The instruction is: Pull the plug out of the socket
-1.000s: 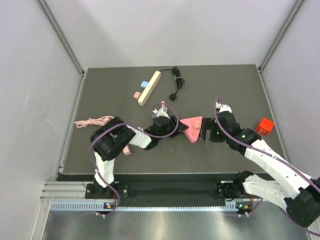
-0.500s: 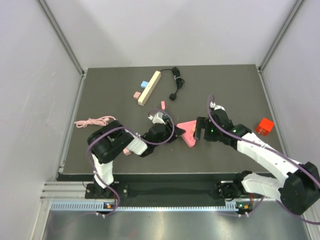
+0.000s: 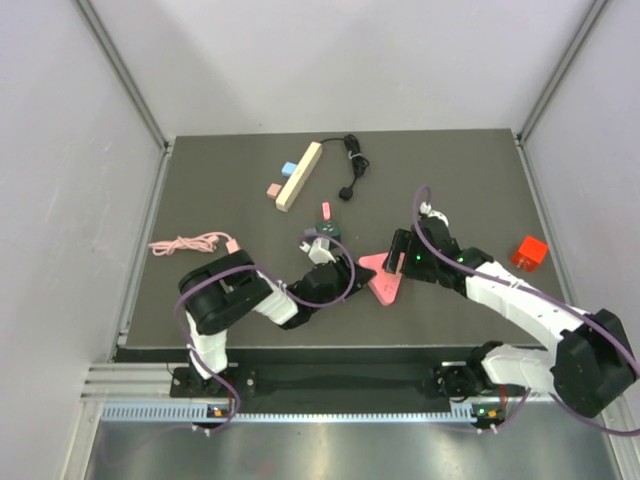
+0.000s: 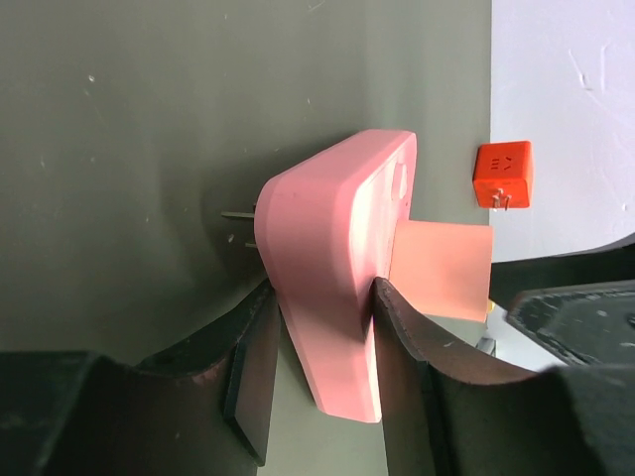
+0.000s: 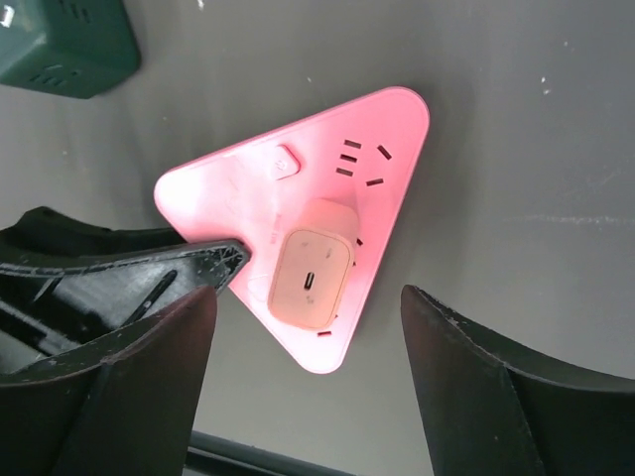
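On the dark table (image 3: 450, 170) the left gripper (image 4: 322, 347) is pinching the pink socket (image 4: 327, 218) while the right gripper (image 5: 308, 302) is straddling its plug (image 5: 313, 276), fingers wide (touching nothing).

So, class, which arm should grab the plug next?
Right. The right gripper, open, straddles the plug; the left gripper is shut on the socket, steadying it.
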{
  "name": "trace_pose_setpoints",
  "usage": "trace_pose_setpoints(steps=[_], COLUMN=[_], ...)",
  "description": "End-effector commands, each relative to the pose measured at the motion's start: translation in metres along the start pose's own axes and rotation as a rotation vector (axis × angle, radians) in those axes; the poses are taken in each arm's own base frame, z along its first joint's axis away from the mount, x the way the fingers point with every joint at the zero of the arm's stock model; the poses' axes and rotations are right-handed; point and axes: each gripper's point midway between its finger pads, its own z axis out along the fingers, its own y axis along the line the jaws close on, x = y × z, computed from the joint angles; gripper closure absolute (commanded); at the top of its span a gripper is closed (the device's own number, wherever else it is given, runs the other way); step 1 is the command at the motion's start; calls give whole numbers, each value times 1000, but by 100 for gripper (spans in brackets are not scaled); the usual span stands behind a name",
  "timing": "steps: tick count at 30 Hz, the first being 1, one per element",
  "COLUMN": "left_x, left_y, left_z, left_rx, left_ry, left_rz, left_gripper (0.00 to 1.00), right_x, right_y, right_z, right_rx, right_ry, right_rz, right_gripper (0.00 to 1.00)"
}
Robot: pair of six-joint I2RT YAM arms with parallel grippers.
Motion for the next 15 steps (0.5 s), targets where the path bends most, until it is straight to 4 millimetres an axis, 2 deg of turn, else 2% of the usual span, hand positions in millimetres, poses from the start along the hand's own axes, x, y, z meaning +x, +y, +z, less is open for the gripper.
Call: trace_pose_setpoints(steps=[1,6,11,15], left_x=[9,10,13,16], left_y=[36,38,37,41], left_z=[-3,-2,0,4], left_rx=[-99,-102,-125,-142], left_ry=[-1,-1,8,17], left_rz=[84,95,98,88], left_gripper=[100,100,100,100], right_x=[-8,-3,-3,-7], right_y=[0,-3,-3,-1], right_z=[5,14,17,19], right_rx=[15,34,45,53], right_ry=[-31,-10,-16,-21], right_rz=[30,29,49,54], right_gripper=[25,25,35,37])
